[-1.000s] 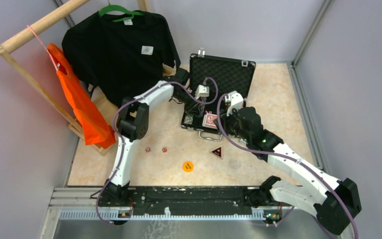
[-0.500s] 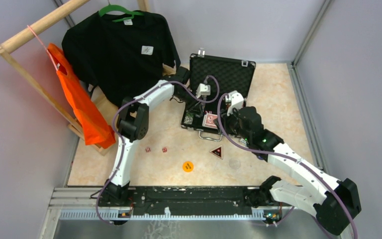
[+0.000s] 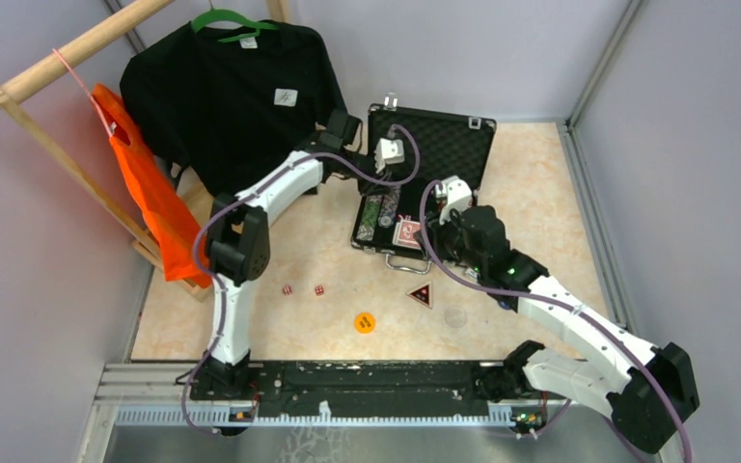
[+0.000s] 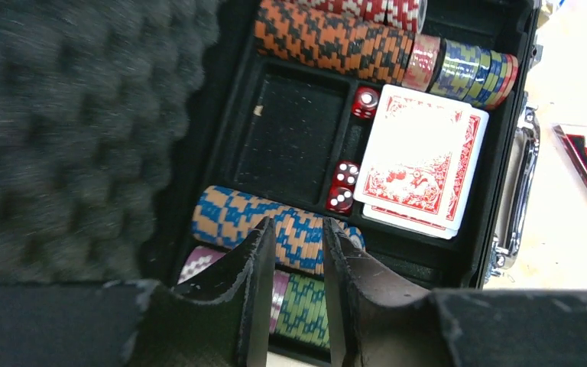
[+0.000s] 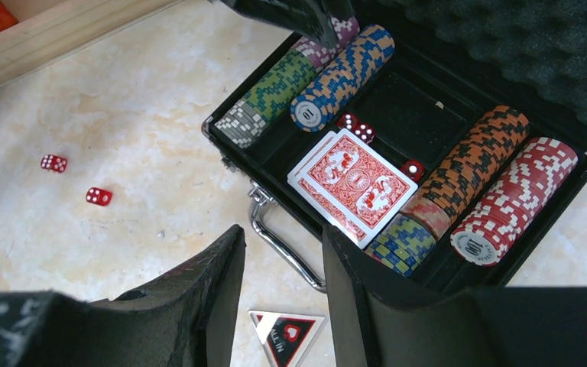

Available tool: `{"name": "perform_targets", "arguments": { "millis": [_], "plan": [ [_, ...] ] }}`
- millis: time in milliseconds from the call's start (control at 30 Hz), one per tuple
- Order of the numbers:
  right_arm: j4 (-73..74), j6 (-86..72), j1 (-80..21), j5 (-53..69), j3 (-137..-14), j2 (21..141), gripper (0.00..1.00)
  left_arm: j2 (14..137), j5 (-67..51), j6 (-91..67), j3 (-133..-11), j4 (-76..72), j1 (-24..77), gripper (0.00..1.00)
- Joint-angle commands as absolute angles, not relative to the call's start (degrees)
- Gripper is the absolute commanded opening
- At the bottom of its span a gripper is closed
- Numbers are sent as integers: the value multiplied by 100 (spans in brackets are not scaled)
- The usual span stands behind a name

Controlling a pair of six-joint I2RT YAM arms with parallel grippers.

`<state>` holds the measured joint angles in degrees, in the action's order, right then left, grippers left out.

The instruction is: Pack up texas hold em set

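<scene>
Texas hold em set case [image 3: 444, 145] sits open mid-table, foam lid upright. Inside: striped chip rows [image 5: 340, 76] along both sides, red-backed cards [image 5: 355, 183] in the middle, three red dice [image 4: 342, 183] just beside the cards. Outside, in front of the case on the table [image 3: 540, 193]: two loose dice [image 5: 98, 196], triangular token [image 3: 422, 294], round orange token [image 3: 365, 322]. The left gripper [image 4: 298, 229] hovers over the chip rows near the lid, fingers slightly apart, holding nothing. The right gripper [image 5: 283, 233] hovers at the handle side, fingers spread, empty.

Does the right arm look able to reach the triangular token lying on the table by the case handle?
Probably yes. The triangular token lies on bare table right under the right tool, whose jaws are open and empty. Nothing covers it, and the case handle sits apart.
</scene>
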<state>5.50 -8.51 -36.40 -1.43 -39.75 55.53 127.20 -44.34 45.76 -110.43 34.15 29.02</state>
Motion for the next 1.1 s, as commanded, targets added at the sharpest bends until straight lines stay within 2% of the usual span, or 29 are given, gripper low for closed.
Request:
{"name": "perform_targets", "arguments": {
  "millis": [0, 100, 233, 300, 367, 400, 433, 467, 500, 533, 567, 633, 700, 833, 867, 933, 967, 1000, 1067],
  "plan": [
    [312, -817, -3570, -144, -4008, 5522, 43, 11768, -4140, 3763, -10069, 1425, 2765, 35],
    [375, -864, -3568, -129, -4023, 5554, 43, 11156, -3385, 3114, -9190, 134, 2751, 35],
    [641, -1058, -3572, -109, -4146, 5849, 46, 10444, -2366, 2405, -8865, 105, 2952, 35],
    [846, -1171, -3568, -253, -4265, 6090, 46, 10032, -1236, 2406, -8309, -211, 3223, 34],
    [1231, -1284, -3550, -513, -4486, 6261, 48, 9610, 378, 2341, -7558, -1094, 3525, 33],
    [1348, -1333, -3539, -702, -4536, 6258, 51, 9387, 817, 2190, -7165, -1501, 3585, 33],
    [1368, -1386, -3529, -992, -4524, 6208, 59, 9160, 1062, 1807, -6782, -1855, 3599, 37],
    [1355, -1527, -3518, -1357, -4469, 6137, 71, 8944, 1324, 1356, -6396, -2265, 3572, 51],
    [1333, -1627, -3473, -1659, -4409, 6070, 81, 8713, 1622, 943, -5943, -2707, 3533, 72],
    [1354, -1769, -3409, -1918, -4382, 6026, 87, 8537, 2032, 566, -5540, -3063, 3518, 83],
    [1393, -1898, -3321, -2066, -4368, 6005, 90, 8349, 2329, 152, -5185, -3174, 3497, 89],
    [1483, -2173, -3163, -2305, -4364, 5974, 91, 7980, 2312, -600, -4706, -3047, 3464, 97],
    [1438, -2421, -2996, -2326, -4287, 5936, 90, 7609, 1949, -1004, -4358, -2899, 3463, 100],
    [1034, -2922, -2316, -1130, -4034, 5991, 79, 7221, 1551, -1426, -3720, -3098, 3459, 98],
    [949, -2956, -2229, -820, -3995, 6039, 73, 7188, 1546, -1458, -3662, -3080, 3455, 95],
    [940, -2955, -2198, -846, -4032, 6103, 50, 7175, 1556, -1514, -3593, -2968, 3456, 88],
    [984, -2971, -2197, -954, -4065, 6129, 32, 7191, 1533, -1559, -3568, -2913, 3454, 82],
    [1076, -2997, -2193, -1116, -4102, 6139, 2, 7224, 1482, -1607, -3546, -2845, 3456, 78],
    [1182, -2945, -2162, -1253, -4158, 6140, 0, 7276, 1374, -1753, -3472, -2737, 3454, 72]
  ]
}}
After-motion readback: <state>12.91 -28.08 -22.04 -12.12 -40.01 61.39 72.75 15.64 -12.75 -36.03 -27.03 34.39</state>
